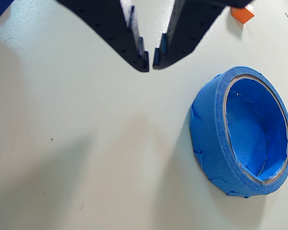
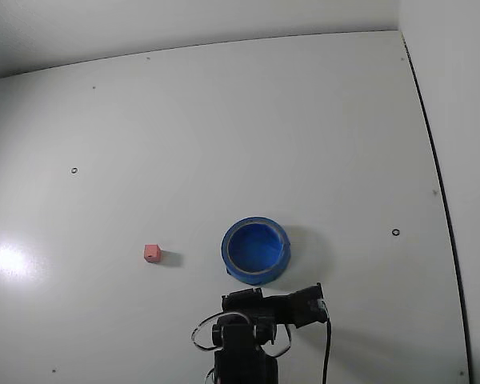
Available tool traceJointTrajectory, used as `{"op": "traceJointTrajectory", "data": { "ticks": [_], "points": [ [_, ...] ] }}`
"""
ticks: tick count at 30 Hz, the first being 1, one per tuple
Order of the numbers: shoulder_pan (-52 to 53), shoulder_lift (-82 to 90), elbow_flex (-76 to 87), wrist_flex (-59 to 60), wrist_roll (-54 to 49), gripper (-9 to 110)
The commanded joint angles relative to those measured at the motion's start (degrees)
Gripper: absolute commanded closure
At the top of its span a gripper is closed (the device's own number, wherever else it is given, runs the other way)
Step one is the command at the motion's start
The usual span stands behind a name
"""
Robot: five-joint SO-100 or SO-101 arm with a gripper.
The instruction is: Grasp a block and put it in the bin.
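In the wrist view my gripper (image 1: pixel 151 64) comes in from the top edge, its dark jaws nearly touching, with nothing between them. It hangs over bare table. The block (image 1: pixel 242 13), a tiny orange-red cube, lies at the top right, beside the right finger and apart from it. The bin (image 1: pixel 209 124), a round blue bowl with a thick rim, sits empty at the right. In the fixed view the block (image 2: pixel 151 254) lies left of the bin (image 2: pixel 225 250), and my arm (image 2: pixel 256 320) is folded at the bottom edge, just below the bin.
The table (image 2: pixel 224 120) is plain white with a few small dark screw holes. A black seam (image 2: pixel 432 160) marks its right edge in the fixed view. A cable (image 2: pixel 328 352) hangs by the arm's base.
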State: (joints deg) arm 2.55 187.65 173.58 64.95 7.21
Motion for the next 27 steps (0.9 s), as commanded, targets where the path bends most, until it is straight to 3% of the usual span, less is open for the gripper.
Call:
{"op": "traceJointTrajectory", "data": {
  "ticks": [1,20,22,27],
  "points": [
    [-0.35,-0.09,-0.97,0.53,-0.62,101],
    [-0.35,-0.09,-1.05,-0.35,-1.41,101],
    [-0.35,-0.44,-1.14,-2.37,-5.45,101],
    [-0.35,-0.88,-1.41,-7.56,-27.86,101]
  ]
}}
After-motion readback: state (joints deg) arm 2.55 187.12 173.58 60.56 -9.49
